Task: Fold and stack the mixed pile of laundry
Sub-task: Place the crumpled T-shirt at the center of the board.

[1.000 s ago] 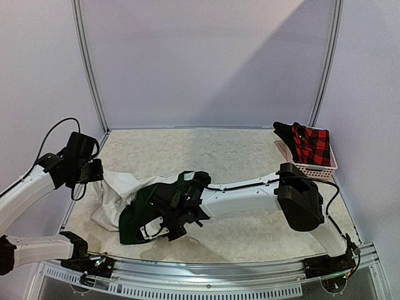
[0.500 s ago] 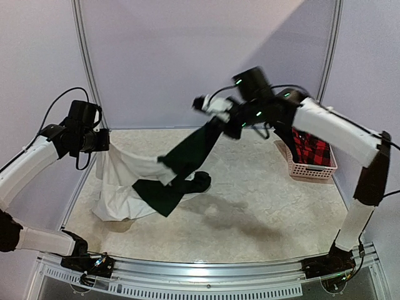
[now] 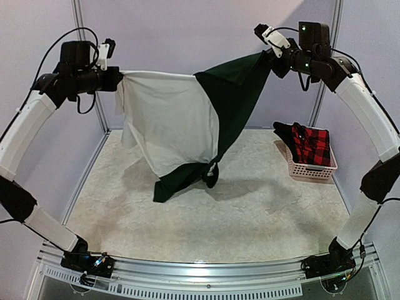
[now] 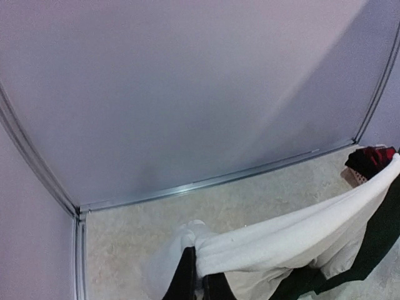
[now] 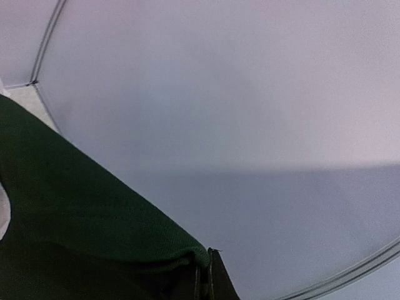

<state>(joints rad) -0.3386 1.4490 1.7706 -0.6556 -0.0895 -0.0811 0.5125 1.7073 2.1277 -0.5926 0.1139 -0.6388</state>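
We hold both arms high above the tabletop, with a sheet of fabric stretched between them like a banner. Our left gripper is closed tight on the upper corner of the white cloth; in the left wrist view the two fingers sit almost together with a bunched white fold pinched between them. Our right gripper is likewise clamped on the top edge of the dark green piece, and the right wrist view shows the green hem caught between its nearly touching fingers. The white cloth hangs from the left, the green one from the right, and they overlap in the middle. We cannot tell whether they are joined or only tangled. Their lower ends gather into a dark knot-like bunch, and a green tail droops toward the tabletop; whether it touches we cannot say. Well apart, at the far right of the tabletop, the red-and-black checked flannel shirt lies heaped in the pink basket.
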